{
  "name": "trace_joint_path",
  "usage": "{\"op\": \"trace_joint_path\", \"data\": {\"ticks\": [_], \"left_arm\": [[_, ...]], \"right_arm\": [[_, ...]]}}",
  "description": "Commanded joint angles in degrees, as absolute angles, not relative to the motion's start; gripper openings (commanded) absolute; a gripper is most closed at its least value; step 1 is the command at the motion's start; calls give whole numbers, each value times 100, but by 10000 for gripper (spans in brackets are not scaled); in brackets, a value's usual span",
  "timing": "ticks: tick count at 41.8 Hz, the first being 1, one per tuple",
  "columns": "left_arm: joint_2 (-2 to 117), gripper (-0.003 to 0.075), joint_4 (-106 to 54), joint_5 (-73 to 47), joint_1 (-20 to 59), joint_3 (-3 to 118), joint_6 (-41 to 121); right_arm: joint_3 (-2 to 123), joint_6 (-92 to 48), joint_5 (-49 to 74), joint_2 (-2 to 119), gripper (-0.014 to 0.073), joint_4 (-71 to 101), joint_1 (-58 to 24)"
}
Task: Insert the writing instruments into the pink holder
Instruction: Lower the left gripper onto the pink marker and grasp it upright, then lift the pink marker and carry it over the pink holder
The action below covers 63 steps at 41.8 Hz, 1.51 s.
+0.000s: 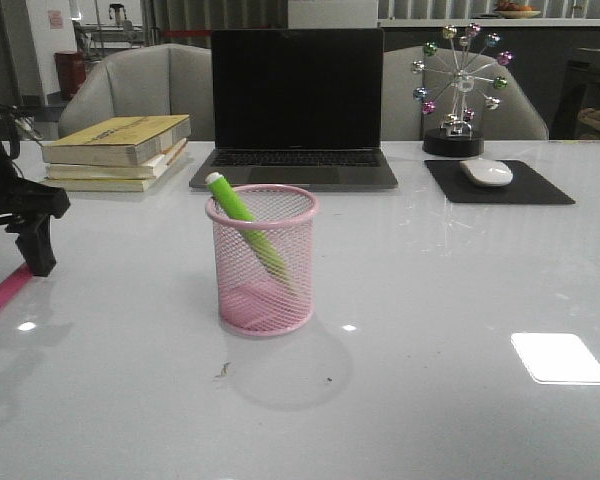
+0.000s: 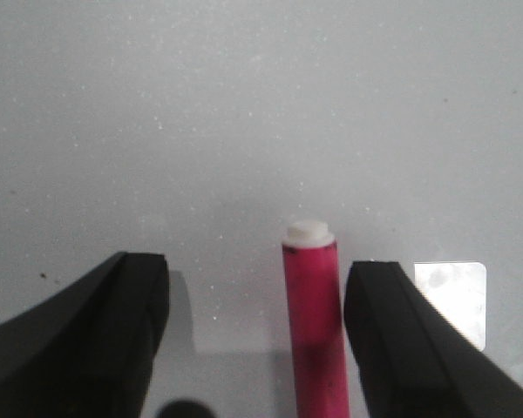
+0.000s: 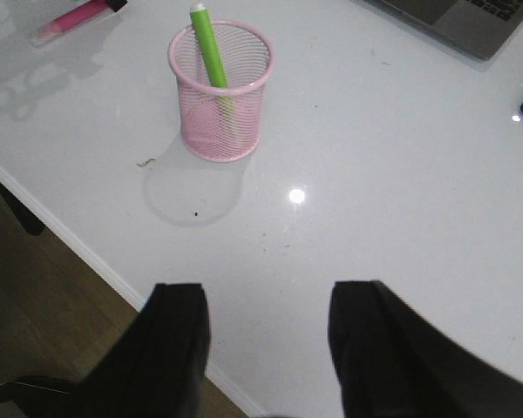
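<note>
The pink holder [image 1: 263, 262] stands upright in the middle of the white table. A green marker [image 1: 242, 220] leans inside it, its pale tip poking over the rim toward the left. The magenta marker [image 1: 5, 292] lies flat on the table at the far left. My left gripper [image 1: 35, 250] hangs over it, open. In the left wrist view the magenta marker [image 2: 314, 322] lies between the fingers, closer to one finger [image 2: 401, 331], neither touching it. My right gripper [image 3: 266, 305] is open and empty over the table's near edge, with the holder [image 3: 220, 91] and green marker [image 3: 209, 48] ahead of it.
A laptop [image 1: 297, 110] stands open behind the holder. Stacked books [image 1: 120, 150] lie at the back left. A mouse [image 1: 486, 172] on a black pad [image 1: 540, 185] and a ferris-wheel ornament [image 1: 460, 85] are at the back right. The table's edge [image 3: 87, 252] runs below my right gripper.
</note>
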State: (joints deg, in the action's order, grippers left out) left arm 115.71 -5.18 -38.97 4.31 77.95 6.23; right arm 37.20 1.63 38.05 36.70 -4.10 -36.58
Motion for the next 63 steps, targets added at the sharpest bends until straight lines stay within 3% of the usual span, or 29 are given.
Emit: {"op": "trace_joint_path", "data": {"ticks": [1, 35, 45, 63], "left_arm": [[11329, 433, -431, -3879, 459, 8029, 614], [11314, 91, -431, -4467, 459, 8067, 614], [10633, 91, -532, -4343, 509, 7877, 614], [7625, 91, -603, -1418, 1535, 5382, 641]], "right_arm": [[3869, 141, 3420, 3646, 440, -445, -3656], [3869, 141, 3420, 3646, 440, -445, -3656], [3869, 141, 3420, 3646, 440, -445, -3656], [3869, 141, 3420, 3646, 440, -445, -3656]]}}
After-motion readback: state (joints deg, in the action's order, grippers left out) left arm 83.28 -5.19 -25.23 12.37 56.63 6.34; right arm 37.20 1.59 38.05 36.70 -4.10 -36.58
